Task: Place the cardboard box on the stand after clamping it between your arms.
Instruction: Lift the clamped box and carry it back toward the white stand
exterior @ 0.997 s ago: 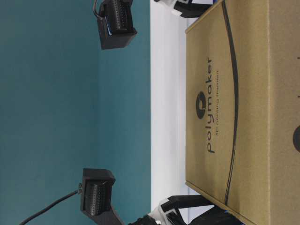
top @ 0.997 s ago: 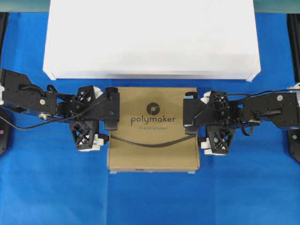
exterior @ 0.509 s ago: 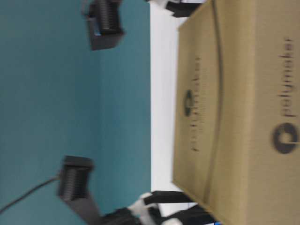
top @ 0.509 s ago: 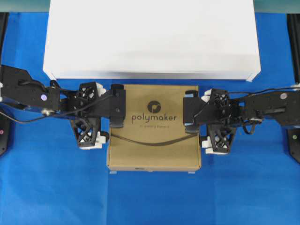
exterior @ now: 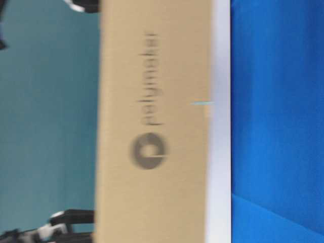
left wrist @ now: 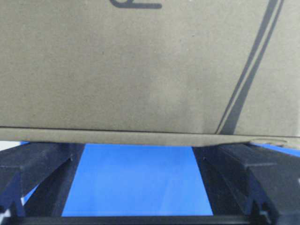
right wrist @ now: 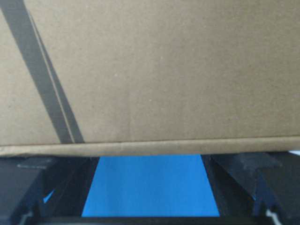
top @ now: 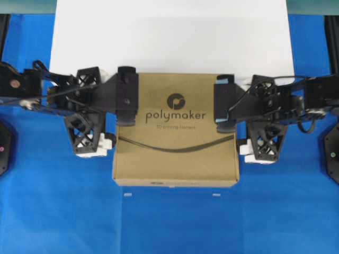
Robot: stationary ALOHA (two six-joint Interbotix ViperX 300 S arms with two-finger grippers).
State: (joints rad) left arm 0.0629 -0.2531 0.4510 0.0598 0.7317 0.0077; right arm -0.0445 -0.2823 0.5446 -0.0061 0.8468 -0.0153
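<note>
Spanning the gap between both arms, the cardboard box hangs pinched by its left and right sides, printed face up. At left, the left gripper presses against the box's left side with jaws spread wide, enclosing nothing; both wrist views show blue cloth under the box edge, suggesting the box is off the table. At right, the right gripper mirrors this, jaws equally wide. The stand lies beyond the box's far edge, which already overlaps its near rim; the coming move likely runs forward, both arms equally placed.
</note>
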